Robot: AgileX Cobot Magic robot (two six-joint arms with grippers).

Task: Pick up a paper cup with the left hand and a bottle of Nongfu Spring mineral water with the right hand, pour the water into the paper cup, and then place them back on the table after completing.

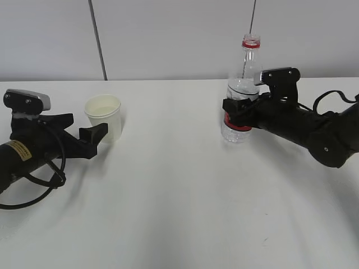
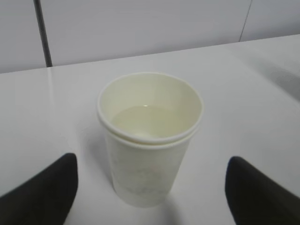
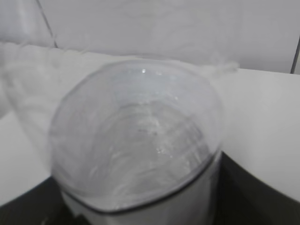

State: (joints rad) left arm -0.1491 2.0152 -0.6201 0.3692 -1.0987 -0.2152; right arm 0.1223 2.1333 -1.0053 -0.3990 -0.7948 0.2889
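Observation:
The white paper cup [image 1: 104, 116] stands upright on the table [image 1: 179, 202] at the left, with pale liquid in it [image 2: 149, 121]. My left gripper [image 1: 84, 132] is open. Its two black fingers [image 2: 44, 192] flank the cup with gaps on both sides. The uncapped clear bottle [image 1: 247, 61] with a red label stands on the table at the right, and water shows low in it [image 1: 235, 134]. My right gripper [image 1: 238, 107] is closed around the bottle's middle. In the right wrist view the bottle [image 3: 136, 136] fills the frame between the fingers [image 3: 140, 201].
A grey-white wall with a dark vertical seam [image 1: 99, 42] runs behind the table. A black cable loop [image 1: 39, 188] lies by the left arm. The right arm's body [image 1: 314, 131] lies low over the table at the right.

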